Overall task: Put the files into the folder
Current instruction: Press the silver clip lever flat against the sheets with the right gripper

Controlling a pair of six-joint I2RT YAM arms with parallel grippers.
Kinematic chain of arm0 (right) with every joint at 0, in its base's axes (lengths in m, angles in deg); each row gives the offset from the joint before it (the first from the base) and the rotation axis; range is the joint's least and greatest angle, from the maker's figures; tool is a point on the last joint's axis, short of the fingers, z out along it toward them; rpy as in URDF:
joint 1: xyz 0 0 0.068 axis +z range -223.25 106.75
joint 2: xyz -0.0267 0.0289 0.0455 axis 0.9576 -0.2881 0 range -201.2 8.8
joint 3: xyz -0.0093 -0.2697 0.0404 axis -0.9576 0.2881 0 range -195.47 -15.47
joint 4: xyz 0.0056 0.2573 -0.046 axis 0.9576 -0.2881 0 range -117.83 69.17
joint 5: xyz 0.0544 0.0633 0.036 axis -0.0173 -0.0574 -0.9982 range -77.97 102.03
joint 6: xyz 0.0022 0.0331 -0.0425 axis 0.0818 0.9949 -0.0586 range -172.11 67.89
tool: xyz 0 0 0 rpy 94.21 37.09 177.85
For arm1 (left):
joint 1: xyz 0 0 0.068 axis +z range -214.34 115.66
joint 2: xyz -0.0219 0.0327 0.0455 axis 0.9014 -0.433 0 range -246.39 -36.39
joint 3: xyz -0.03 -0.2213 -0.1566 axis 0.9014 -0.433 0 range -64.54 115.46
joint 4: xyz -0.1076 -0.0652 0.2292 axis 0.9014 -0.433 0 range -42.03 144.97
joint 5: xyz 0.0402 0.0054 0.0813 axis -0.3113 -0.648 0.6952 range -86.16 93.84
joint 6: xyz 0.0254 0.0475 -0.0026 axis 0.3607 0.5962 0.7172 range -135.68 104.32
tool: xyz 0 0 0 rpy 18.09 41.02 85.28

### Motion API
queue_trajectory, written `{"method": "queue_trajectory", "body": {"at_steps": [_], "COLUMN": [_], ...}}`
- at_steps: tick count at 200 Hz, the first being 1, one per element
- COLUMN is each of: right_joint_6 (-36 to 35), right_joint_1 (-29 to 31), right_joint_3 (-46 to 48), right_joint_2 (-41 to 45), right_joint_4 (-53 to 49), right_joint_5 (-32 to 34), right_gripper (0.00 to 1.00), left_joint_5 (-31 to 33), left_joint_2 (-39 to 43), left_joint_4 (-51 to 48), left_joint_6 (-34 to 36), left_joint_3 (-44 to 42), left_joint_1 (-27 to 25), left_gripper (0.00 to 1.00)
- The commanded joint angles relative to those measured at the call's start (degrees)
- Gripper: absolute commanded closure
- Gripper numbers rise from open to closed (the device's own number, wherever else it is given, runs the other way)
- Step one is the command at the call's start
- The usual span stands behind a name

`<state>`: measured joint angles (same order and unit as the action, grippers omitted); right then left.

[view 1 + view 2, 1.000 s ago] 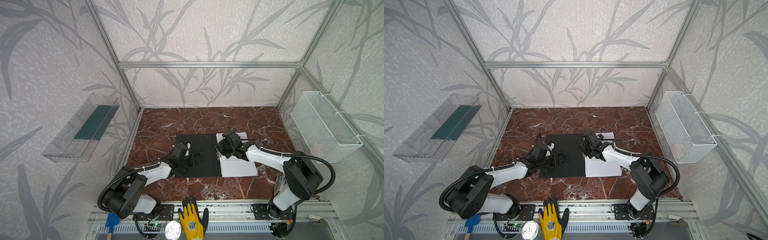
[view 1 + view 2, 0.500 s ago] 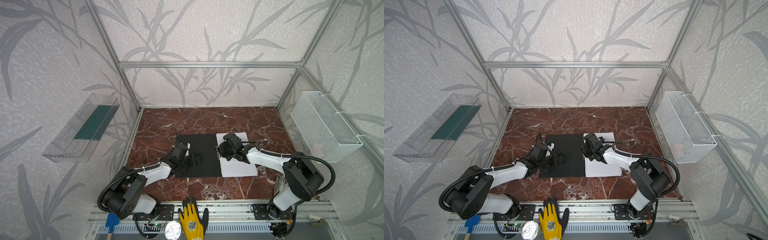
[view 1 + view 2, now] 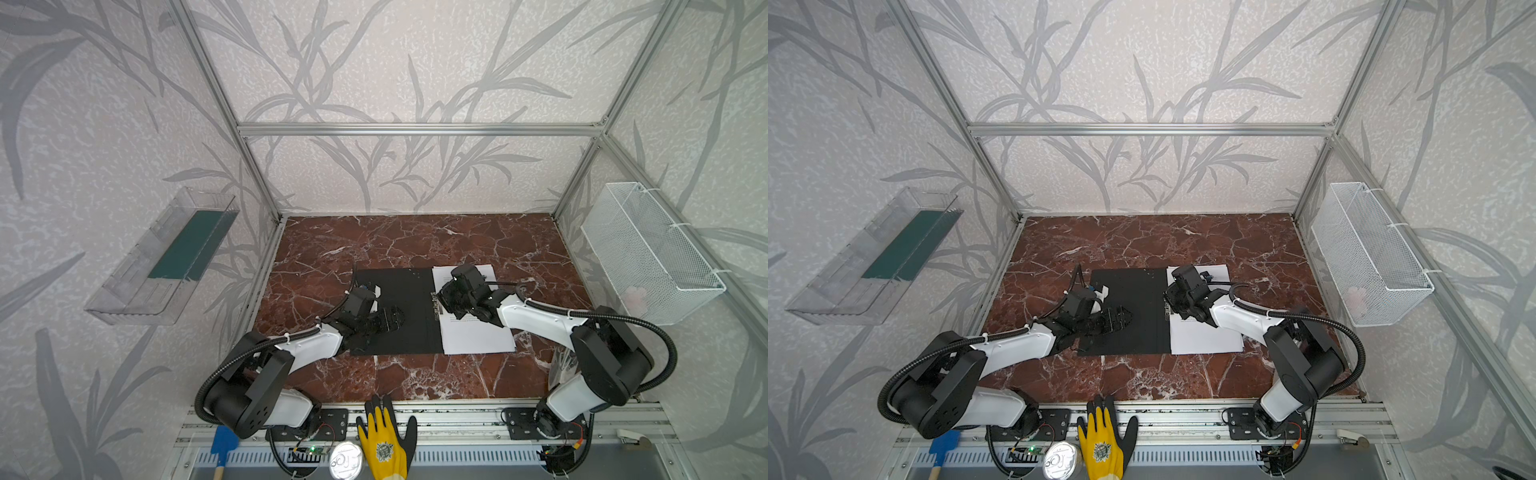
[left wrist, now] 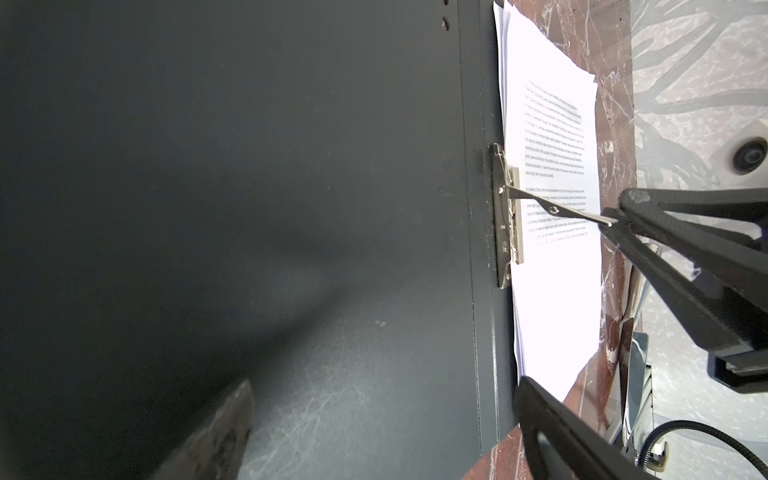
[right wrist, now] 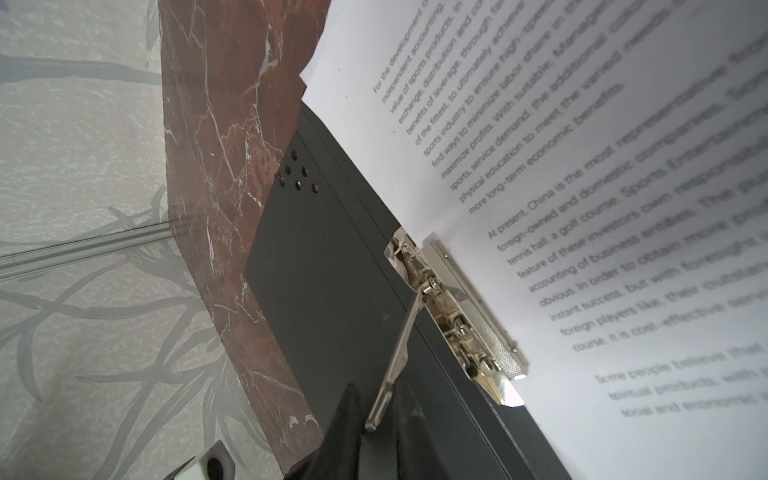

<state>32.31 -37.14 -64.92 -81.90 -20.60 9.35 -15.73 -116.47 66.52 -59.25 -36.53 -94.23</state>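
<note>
- The folder (image 3: 409,291) is lying open and flat near the middle of the marble table (image 3: 415,241), slightly toward its front edge. Its black cover is spread out toward the table's left edge.
- The files (image 3: 478,336) are being carried as a stack on the folder's other half, toward the table's right edge. Their spine-side edge is being pressed under a metal clip (image 5: 469,332).
- In the left wrist view the sheets (image 4: 552,104) are being shown slightly fanned at one corner.
- The clip's lever (image 5: 399,353) is being pinched near its tip between the narrowed jaws of the right gripper (image 5: 376,409). It is being held raised at a slant off the folder.
- The left gripper (image 3: 388,320) is being held low over the black cover with its jaws spread wide, and nothing is being grasped. Whether the cover is being touched cannot be told.
</note>
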Motion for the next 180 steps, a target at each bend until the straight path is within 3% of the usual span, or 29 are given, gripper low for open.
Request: {"method": "queue_trajectory", "body": {"at_steps": [1,180], "right_joint_6": [0.2,0.2], "right_joint_1": [-0.3,-0.2], "right_joint_3": [0.9,1.0], "right_joint_2": [0.4,-1.3], "right_joint_4": [2.1,1.9], "right_joint_5": [-1.1,-2.8], "right_gripper": [0.82,0.84], "left_joint_5": [1.0,1.2], "left_joint_2": [-0.1,-0.1], "left_joint_4": [-2.3,-2.6], "left_joint_6": [0.3,0.4], "left_joint_3": [-0.8,-0.8], "left_joint_1": [-0.1,-0.2], "left_gripper": [0.01,0.01]}}
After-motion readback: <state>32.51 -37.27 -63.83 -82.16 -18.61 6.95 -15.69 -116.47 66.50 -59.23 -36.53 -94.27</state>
